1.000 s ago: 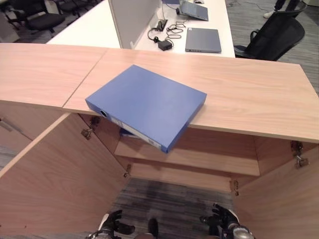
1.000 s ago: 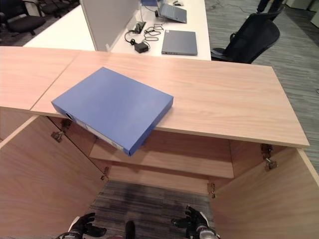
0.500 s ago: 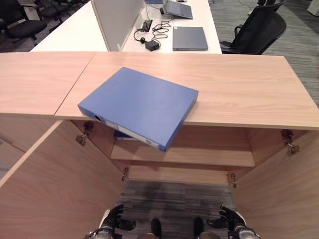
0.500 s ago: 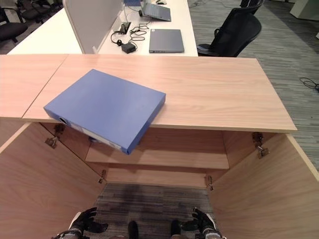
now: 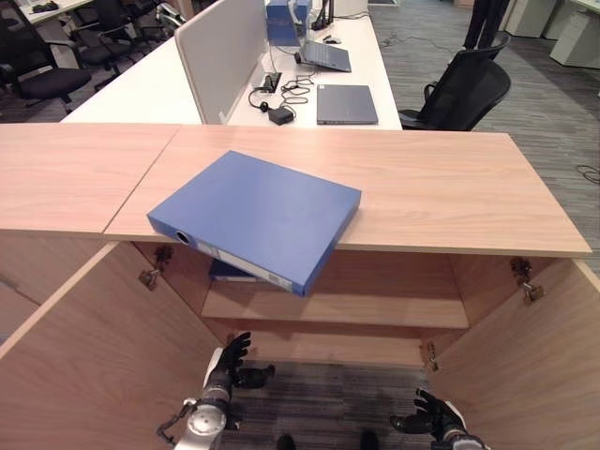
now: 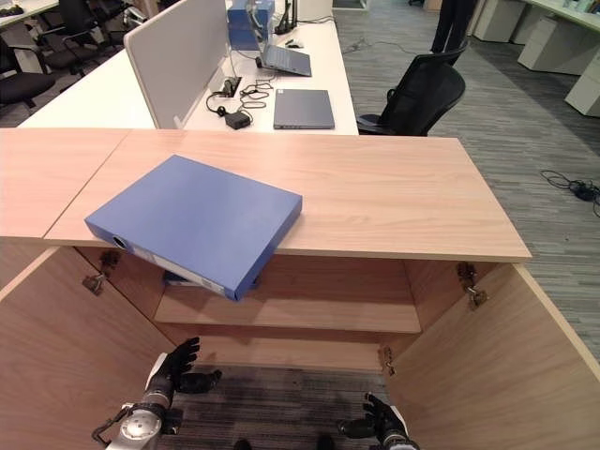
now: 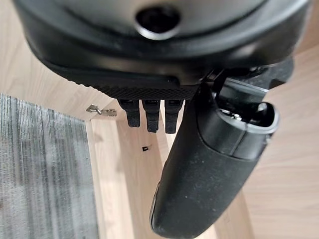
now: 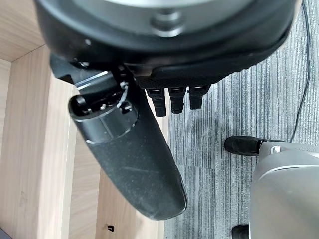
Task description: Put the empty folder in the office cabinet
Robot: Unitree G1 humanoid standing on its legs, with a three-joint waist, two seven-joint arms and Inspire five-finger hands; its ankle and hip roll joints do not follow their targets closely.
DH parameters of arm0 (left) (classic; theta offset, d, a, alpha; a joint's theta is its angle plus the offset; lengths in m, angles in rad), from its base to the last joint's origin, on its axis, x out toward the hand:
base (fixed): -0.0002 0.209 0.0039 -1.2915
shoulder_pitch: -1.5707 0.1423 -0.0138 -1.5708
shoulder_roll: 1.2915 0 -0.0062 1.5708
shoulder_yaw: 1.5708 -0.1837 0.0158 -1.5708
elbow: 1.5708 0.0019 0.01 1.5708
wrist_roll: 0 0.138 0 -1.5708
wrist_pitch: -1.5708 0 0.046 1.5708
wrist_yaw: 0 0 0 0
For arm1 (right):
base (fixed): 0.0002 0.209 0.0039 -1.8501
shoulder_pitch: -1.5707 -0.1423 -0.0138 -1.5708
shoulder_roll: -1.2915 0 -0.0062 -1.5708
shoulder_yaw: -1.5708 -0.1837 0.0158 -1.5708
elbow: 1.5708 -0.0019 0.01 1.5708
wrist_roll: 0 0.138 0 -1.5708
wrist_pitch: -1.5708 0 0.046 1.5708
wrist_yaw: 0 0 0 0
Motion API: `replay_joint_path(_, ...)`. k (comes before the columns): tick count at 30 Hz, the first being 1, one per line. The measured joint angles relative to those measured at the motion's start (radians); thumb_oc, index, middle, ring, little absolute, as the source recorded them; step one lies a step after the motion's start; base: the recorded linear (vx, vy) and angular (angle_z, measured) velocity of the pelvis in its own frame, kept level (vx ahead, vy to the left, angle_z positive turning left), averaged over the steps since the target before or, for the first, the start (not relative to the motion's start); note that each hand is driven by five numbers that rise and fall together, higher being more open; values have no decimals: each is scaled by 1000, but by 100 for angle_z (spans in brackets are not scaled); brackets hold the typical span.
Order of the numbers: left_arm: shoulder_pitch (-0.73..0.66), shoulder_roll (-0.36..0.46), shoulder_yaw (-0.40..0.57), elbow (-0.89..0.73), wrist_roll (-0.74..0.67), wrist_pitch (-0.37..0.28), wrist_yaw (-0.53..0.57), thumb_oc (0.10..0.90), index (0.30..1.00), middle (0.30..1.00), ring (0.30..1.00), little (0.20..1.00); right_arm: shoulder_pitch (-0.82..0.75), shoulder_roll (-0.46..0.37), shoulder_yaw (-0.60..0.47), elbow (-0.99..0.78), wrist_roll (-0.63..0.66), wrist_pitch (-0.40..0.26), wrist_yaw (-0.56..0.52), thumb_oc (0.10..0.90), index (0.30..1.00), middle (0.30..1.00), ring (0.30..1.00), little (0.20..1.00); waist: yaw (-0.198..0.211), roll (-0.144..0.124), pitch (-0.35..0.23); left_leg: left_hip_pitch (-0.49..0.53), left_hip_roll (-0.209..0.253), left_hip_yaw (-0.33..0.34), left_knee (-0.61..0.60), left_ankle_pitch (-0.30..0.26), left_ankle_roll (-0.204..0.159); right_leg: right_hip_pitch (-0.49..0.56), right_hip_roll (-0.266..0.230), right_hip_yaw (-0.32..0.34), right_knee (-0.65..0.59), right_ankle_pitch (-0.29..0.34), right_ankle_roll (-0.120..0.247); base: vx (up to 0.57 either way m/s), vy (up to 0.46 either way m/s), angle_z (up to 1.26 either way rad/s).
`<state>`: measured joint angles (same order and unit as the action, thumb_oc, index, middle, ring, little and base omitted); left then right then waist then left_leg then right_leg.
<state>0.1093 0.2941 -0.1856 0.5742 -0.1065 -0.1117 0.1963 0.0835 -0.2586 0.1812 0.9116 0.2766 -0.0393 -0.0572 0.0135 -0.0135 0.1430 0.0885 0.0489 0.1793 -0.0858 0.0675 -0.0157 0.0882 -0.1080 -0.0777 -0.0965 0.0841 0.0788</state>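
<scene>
We note a light wooden office cabinet (image 5: pixel 450 187) spanning the middle of the left eye view, its flat top running from the left edge to the right. Both doors stand open: the left door (image 5: pixel 103 356) fills the lower left of the frame, the right door (image 5: pixel 525 366) the lower right. Between them we see an inner shelf (image 5: pixel 375 309) across the lower centre.

Behind the cabinet, in the upper centre, we record a white desk (image 5: pixel 150 84) with a grey divider panel (image 5: pixel 220 52). A black office chair (image 5: pixel 464 89) stands at the upper right, beside the desk. A closed grey laptop (image 5: pixel 347 103) lies flat on the desk, with a tangle of black cables and a charger (image 5: pixel 279 98) just to its left.

The blue folder (image 5: pixel 258 211) lies flat on the cabinet top, left of centre, turned at an angle, with its spine end projecting past the front edge above the open compartment. Neither hand touches it. A second blue item (image 5: pixel 234 273) rests on the inner shelf beneath that overhang.

The left hand (image 5: pixel 230 364) sits at the lower left of centre, fingers spread and holding nothing. The right hand (image 5: pixel 433 417) sits at the lower right, fingers likewise loosely extended and empty.
</scene>
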Motion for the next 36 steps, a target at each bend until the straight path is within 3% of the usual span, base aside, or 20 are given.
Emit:
replay_joint_path(6,62,-92,73,-153,-76,-29,188,800,900,900,900,900,23,17,2,-15,-1,-26,-49,800,900,900,900,900,27,-14,-10,-2,3,-22,0,-1,-7,7,5,-16,0,-4,0,-22,-67,9)
replay_joint_path(13,92,-75,80,-309,-119,-45,317,800,900,900,900,900,38,18,12,-15,-2,-29,-84,800,900,900,900,900,47,-42,-27,-15,4,-39,0,3,-8,7,7,-28,0,-3,0,-20,-50,5)
replay_joint_path(16,88,-27,121,-374,53,-40,443,800,900,900,900,900,33,18,25,-15,-2,-31,-98,800,900,900,900,900,52,-43,-28,-16,4,-48,0,5,-8,9,7,-35,0,-3,0,6,-52,7)
replay_joint_path(20,63,17,148,-414,173,-24,539,800,900,900,900,900,33,16,46,-16,-3,-31,-114,800,900,900,900,900,66,-40,-27,-15,4,-54,0,17,-10,9,9,-41,0,-2,-2,-1,-27,5)
replay_joint_path(22,53,82,150,-462,288,-7,593,800,900,900,900,900,34,13,54,-25,-6,-34,-117,800,900,900,900,900,70,-38,-26,-16,4,-58,0,10,-9,11,9,-45,0,-3,-1,38,-25,6)
replay_joint_path(23,26,147,173,-502,439,1,647,800,900,900,900,900,30,12,58,-43,-33,-58,-117,800,900,900,900,900,74,-25,-26,-17,3,-61,0,12,-10,11,8,-47,0,-3,0,-11,-22,6)
replay_joint_path(30,23,393,199,-514,763,41,674,800,900,900,900,900,55,-7,79,-42,-37,-90,-76,800,900,900,900,900,74,10,-25,-17,9,-71,0,14,-15,18,13,-55,0,-5,-3,11,-11,3)
replay_joint_path(36,25,442,182,-517,880,41,661,800,900,900,900,900,73,-17,79,-43,-37,-92,-42,800,900,900,900,900,72,14,-26,-17,14,-73,0,16,-20,16,18,-57,0,-6,-6,-5,-3,1)
